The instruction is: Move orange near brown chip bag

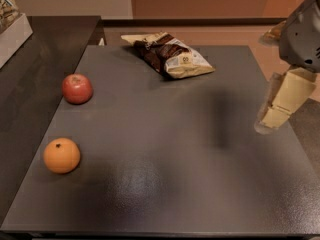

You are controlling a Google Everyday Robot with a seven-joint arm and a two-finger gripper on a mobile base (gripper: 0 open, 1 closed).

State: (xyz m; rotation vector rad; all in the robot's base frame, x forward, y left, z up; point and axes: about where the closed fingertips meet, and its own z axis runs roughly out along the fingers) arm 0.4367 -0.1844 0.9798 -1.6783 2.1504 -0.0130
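Note:
The orange [61, 155] is a small round fruit with a dark stem dot, resting near the front left of the dark grey table [175, 174]. The brown chip bag [170, 55] lies flat at the table's far edge, dark brown with cream ends and a small label. My gripper [269, 123] hangs over the table's right edge, pointing down and to the left, with the grey wrist above it. It is far from the orange, roughly level with the table's middle, and holds nothing that I can see.
A red apple [77, 88] sits at the left side, between the orange and the bag. A darker counter [35, 64] adjoins the table on the left, with a white box [11, 26] at its far left edge.

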